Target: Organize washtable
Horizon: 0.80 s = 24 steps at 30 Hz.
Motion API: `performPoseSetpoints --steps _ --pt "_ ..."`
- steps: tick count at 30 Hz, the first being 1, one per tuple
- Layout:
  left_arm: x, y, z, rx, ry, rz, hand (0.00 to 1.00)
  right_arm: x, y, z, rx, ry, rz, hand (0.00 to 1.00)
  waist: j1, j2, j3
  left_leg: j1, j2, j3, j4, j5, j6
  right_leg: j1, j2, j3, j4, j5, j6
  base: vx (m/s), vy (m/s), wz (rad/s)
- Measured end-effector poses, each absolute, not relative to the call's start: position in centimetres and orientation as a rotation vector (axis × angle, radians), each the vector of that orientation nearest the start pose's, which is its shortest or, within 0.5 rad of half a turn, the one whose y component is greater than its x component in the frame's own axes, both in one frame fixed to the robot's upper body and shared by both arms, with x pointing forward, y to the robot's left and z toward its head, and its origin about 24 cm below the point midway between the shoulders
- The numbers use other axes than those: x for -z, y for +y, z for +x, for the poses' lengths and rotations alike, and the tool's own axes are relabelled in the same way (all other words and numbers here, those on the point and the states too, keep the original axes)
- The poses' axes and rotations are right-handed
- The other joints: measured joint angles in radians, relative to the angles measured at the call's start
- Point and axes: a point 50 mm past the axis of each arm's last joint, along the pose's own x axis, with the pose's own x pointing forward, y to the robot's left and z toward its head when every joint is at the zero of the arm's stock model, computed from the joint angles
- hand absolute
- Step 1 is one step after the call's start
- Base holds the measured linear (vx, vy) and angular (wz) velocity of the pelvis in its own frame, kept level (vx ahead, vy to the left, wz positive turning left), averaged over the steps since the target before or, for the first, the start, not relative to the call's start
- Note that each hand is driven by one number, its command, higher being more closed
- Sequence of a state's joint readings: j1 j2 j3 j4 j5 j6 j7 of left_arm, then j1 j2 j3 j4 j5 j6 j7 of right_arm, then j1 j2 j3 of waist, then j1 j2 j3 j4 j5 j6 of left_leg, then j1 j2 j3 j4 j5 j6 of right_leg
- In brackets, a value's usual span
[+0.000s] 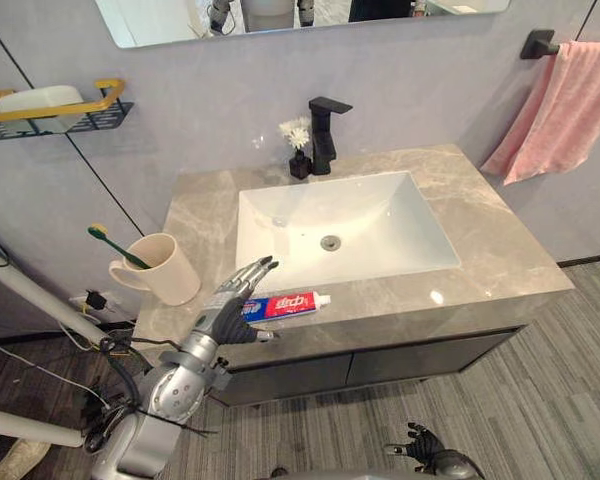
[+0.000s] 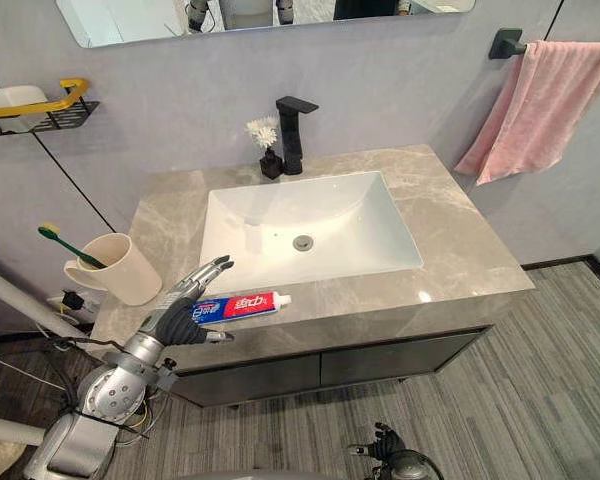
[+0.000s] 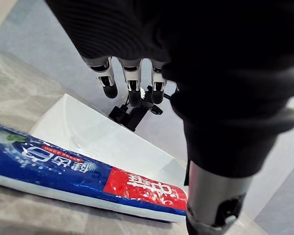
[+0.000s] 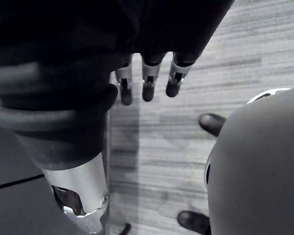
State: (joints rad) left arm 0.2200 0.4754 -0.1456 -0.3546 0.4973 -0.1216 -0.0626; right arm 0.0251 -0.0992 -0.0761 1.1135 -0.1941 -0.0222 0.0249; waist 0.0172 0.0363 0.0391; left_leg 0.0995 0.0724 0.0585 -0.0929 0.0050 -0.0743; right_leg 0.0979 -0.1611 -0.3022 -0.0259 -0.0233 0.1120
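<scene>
At the near left edge of the bench [image 1: 500,270], in front of the sink [image 1: 280,215], the toothpaste tube [image 1: 292,304] lies flat, cap pointing right. The left hand [image 1: 226,316] hovers over its left end, fingers [image 3: 133,88] straight and apart, holding nothing. The tube looks light, soft and a little slick, so the stiffer shoulder by the cap seems the surest hold. Whether the palm touches it is hidden. The right hand [image 1: 425,452] hangs relaxed near the floor, partly cut off.
</scene>
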Motion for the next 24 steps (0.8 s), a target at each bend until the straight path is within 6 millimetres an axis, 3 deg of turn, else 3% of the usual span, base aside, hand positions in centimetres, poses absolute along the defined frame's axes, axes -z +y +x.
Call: performPoseSetpoints --steps 5,19,24 --pt "-7.9 17.1 20.2 0.296 -0.224 0.959 0.00 16.1 -19.8 10.5 -0.001 1.120 -0.208 0.00 0.000 0.013 -0.001 -0.003 0.004 0.008 0.000 -0.001 -0.002 -0.014 0.003 0.007 0.000 0.001 -0.001 -0.02 -0.003 -0.03" --pt "-7.4 17.3 19.9 0.134 -0.191 0.929 0.00 15.7 -19.8 10.9 -0.008 1.074 -0.225 0.00 0.000 0.014 0.000 -0.017 0.019 0.045 0.000 -0.006 -0.008 -0.036 0.020 0.039 -0.013 0.014 -0.008 -0.01 -0.002 -0.07" --pt "-7.2 18.5 19.8 0.049 -0.137 0.912 0.00 15.6 -19.7 10.9 -0.004 1.058 -0.224 0.00 0.000 0.013 0.000 -0.017 0.022 0.057 0.000 -0.009 -0.013 -0.043 0.023 0.053 -0.013 0.015 -0.008 -0.01 0.000 -0.07"
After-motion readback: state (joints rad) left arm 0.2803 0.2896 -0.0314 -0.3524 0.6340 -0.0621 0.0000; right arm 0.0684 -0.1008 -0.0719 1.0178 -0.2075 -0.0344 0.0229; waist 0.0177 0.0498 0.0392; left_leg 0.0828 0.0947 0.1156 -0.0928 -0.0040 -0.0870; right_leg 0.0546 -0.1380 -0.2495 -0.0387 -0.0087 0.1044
